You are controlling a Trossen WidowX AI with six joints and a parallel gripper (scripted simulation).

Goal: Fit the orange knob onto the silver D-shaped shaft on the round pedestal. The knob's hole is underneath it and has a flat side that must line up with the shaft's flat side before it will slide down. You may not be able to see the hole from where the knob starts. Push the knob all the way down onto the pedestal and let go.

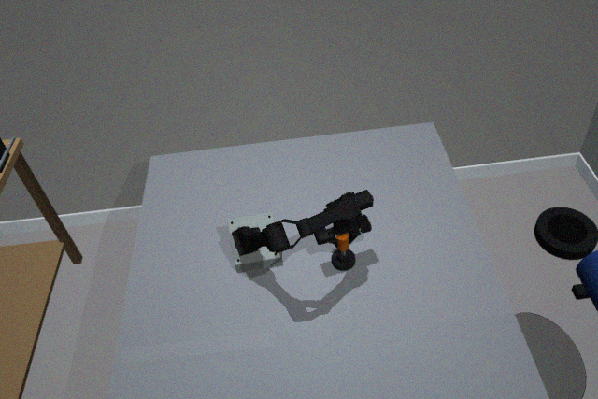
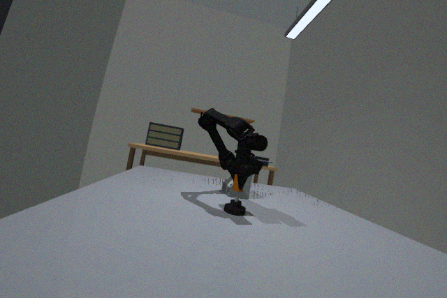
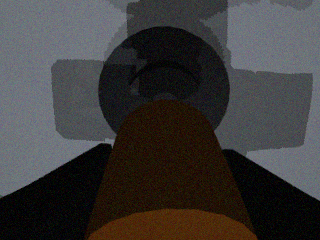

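The counter (image 1: 203, 288) fills the frame's middle. At its centre the round pedestal (image 1: 343, 260) stands, shaft (image 2: 236, 200) barely visible. The tool (image 1: 344, 234) is clenched on the orange knob (image 1: 342, 241), which hangs directly above the pedestal. The knob looks rigid, light and smooth-sided; gripping its tapered flanks seems safest.

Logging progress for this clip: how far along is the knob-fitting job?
Done: the claw is shut on the orange knob, lifted clear of the table. In hand: the knob hangs right over the round pedestal, not yet seated; the wrist view looks down past it. Left: match the flats, which cannot be seen, push down, let go.
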